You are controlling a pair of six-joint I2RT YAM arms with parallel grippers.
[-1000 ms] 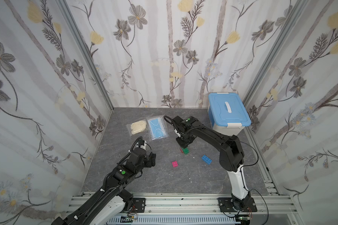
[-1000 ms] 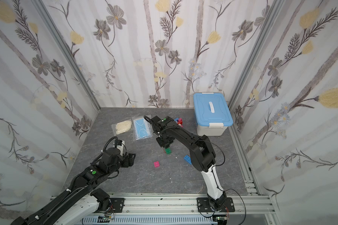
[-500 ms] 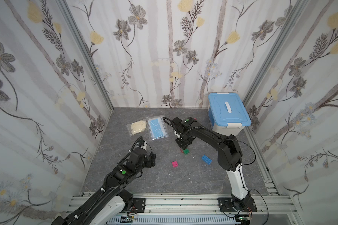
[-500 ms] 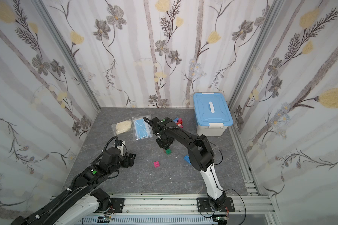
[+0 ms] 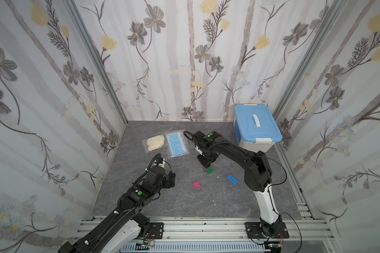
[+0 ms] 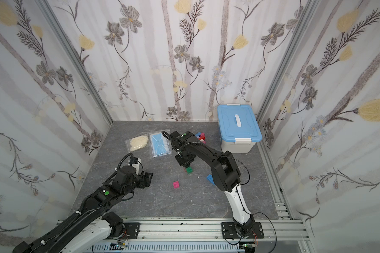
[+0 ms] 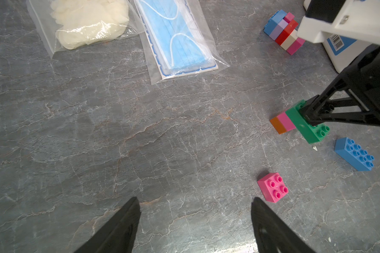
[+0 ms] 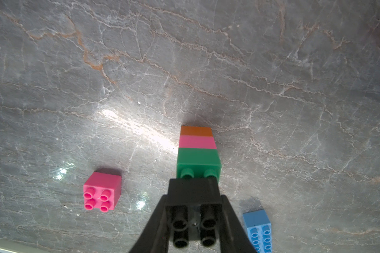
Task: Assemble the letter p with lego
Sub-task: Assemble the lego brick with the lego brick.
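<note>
My right gripper (image 8: 194, 203) is shut on a black lego brick (image 8: 193, 195), studs toward the camera. It holds the brick against the middle of a green brick (image 8: 198, 160). The green brick tops a small stack over a pink (image 8: 196, 142) and an orange brick (image 8: 196, 130); I cannot tell whether the black brick is seated. In both top views the stack (image 5: 209, 170) (image 6: 189, 170) stands mid-table. A loose pink brick (image 7: 272, 187) and a blue brick (image 7: 354, 154) lie nearby. My left gripper (image 7: 194, 199) hangs open and empty, beside the loose pink brick.
A joined cluster of blue, lavender, red, cream and pink bricks (image 7: 283, 31) lies near the blue-lidded white box (image 5: 256, 127) at the back right. A bagged blue face mask (image 5: 176, 144) and a bag of pale gloves (image 5: 155, 142) lie at the back left. Walls enclose three sides.
The right arm's elbow has shifted slightly left while its gripper stays at the stack with the black brick. The left arm has barely moved.
</note>
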